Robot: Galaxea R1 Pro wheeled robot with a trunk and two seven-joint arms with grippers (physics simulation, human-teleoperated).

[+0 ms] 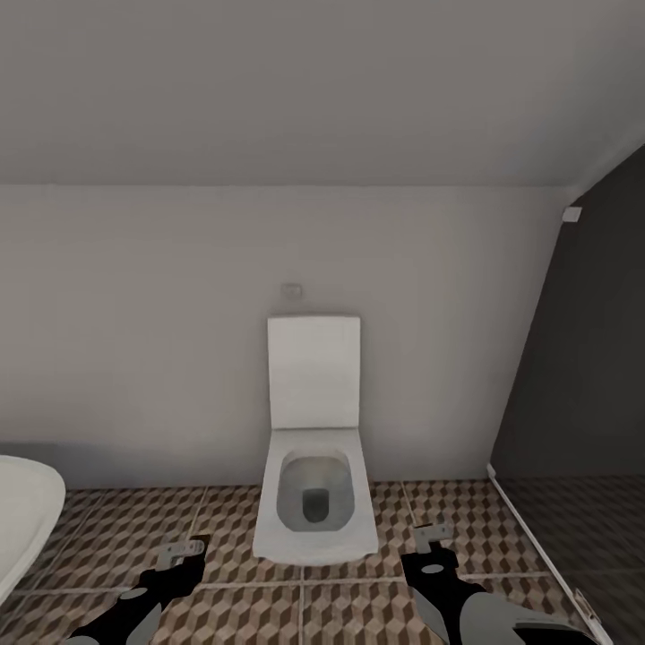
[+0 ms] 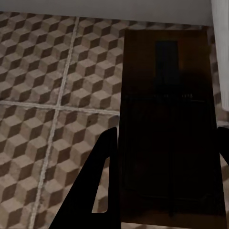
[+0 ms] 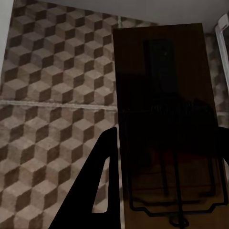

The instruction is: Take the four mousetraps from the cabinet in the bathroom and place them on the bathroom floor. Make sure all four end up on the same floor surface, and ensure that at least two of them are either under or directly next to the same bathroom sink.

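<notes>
Both arms are carrying now: the left gripper is pinching a trap, the right gripper pinching another trap, over the floor facing a toilet. Next, I'd judge, finding the sink and lowering them beside it.

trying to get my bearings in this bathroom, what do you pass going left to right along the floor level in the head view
white sink edge → left gripper → toilet → right gripper → dark wall panel
</notes>
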